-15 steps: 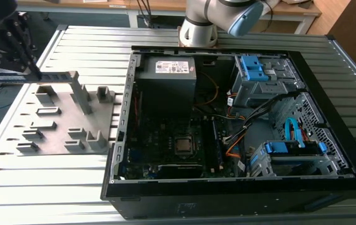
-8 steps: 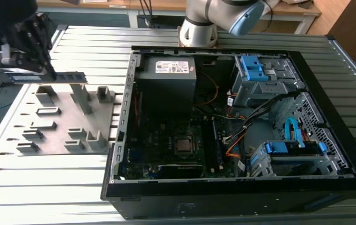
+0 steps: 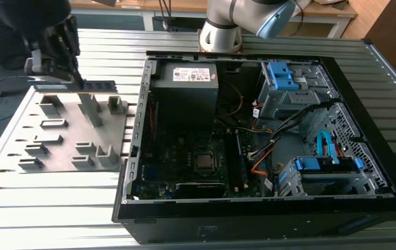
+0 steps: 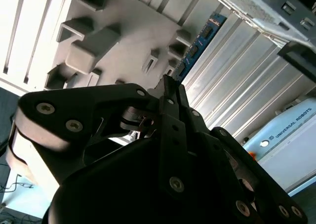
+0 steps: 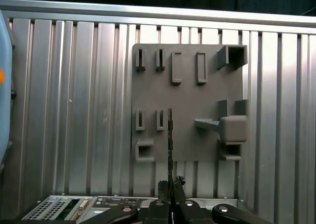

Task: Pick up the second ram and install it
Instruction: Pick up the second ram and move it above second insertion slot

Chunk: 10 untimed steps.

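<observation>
Above ribbed metal table [image 5: 74, 110] and grey fixture plate [image 5: 190, 103]: gripper [image 5: 170, 187] pinching second ram [image 5: 170, 140]. Likely light, stiff, fragile; hold flat faces, avoid contacts.

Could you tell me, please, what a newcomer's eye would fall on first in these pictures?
The open computer case stands out first, lying on the slatted metal table towards the exterior view's right, with its board and cables exposed. At that view's upper left, the dark tool is closed on the second ram, holding it well above the grey fixture plate.
</observation>
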### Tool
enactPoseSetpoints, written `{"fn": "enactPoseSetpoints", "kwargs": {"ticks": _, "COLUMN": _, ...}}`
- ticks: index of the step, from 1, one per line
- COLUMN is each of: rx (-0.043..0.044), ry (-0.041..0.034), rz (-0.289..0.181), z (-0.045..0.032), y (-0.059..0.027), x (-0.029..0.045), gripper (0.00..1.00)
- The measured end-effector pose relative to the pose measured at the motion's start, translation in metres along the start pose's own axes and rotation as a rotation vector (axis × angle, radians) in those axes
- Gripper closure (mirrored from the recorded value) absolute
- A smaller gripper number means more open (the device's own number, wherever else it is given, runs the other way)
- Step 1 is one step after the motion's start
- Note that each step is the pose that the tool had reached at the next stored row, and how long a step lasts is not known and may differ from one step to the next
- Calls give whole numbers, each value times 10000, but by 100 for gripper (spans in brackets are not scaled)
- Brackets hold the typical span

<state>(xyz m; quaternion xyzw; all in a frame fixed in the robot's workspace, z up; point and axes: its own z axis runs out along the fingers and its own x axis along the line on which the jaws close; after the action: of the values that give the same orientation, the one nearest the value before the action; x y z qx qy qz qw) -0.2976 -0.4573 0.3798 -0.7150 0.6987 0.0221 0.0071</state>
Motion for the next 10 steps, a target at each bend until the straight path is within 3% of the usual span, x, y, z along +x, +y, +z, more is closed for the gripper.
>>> {"fn": "enactPoseSetpoints", "kwargs": {"ticks": 10, "rx": -23, "ry": -1, "rz": -1, "z": -7, "y": -353, "x": 8, "gripper": 86}}
